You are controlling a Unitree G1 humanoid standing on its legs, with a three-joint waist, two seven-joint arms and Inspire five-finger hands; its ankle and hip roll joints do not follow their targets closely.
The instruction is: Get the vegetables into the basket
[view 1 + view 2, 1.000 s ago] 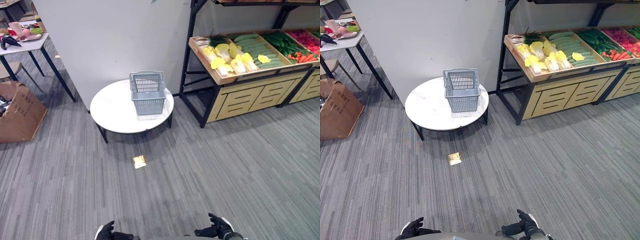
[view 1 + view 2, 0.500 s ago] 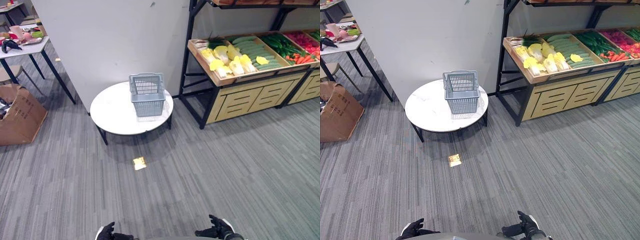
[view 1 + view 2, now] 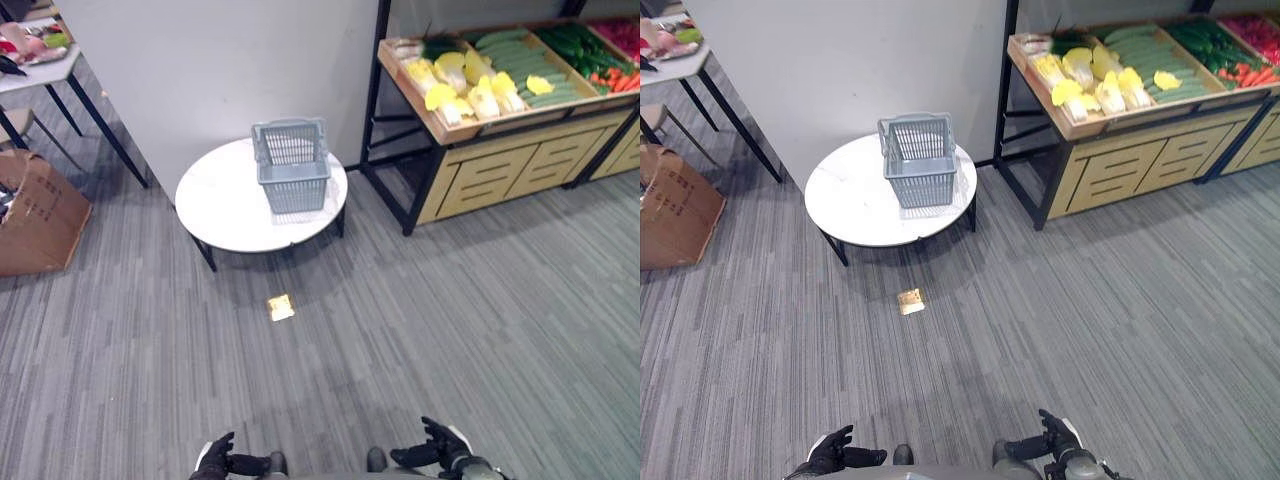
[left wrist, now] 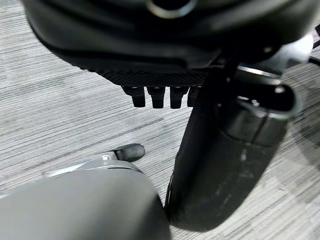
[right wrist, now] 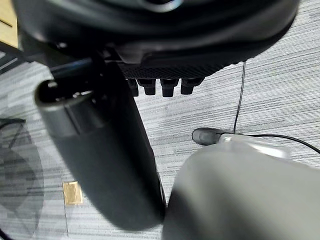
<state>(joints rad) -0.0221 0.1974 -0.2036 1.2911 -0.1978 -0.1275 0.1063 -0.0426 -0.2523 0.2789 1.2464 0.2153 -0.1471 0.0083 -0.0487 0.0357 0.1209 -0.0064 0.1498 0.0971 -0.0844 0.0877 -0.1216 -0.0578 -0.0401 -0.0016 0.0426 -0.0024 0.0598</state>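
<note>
A grey plastic basket [image 3: 292, 165] stands upright on a round white table [image 3: 225, 205], toward its back right edge. The vegetables lie in a wooden crate on a shelf to the right: yellow cabbages [image 3: 465, 90], green cucumbers [image 3: 520, 65] and carrots [image 3: 610, 80]. My left hand [image 3: 215, 460] and right hand [image 3: 440, 450] hang low at the near edge, far from table and shelf. Both are open and hold nothing. Past the left hand's fingers [image 4: 155, 97] and the right hand's fingers [image 5: 160, 86], the wrist views show bare carpet.
A black shelf frame [image 3: 375, 90] stands between the table and the crate. A cardboard box [image 3: 35, 215] sits on the floor at far left, in front of another table [image 3: 40, 65]. A small yellow scrap [image 3: 280, 307] lies on the carpet before the round table. A white panel [image 3: 220, 70] backs it.
The whole picture has shifted, so the camera has moved and looks further down. The basket, table and vegetables keep their places. Both hands stay low and open.
</note>
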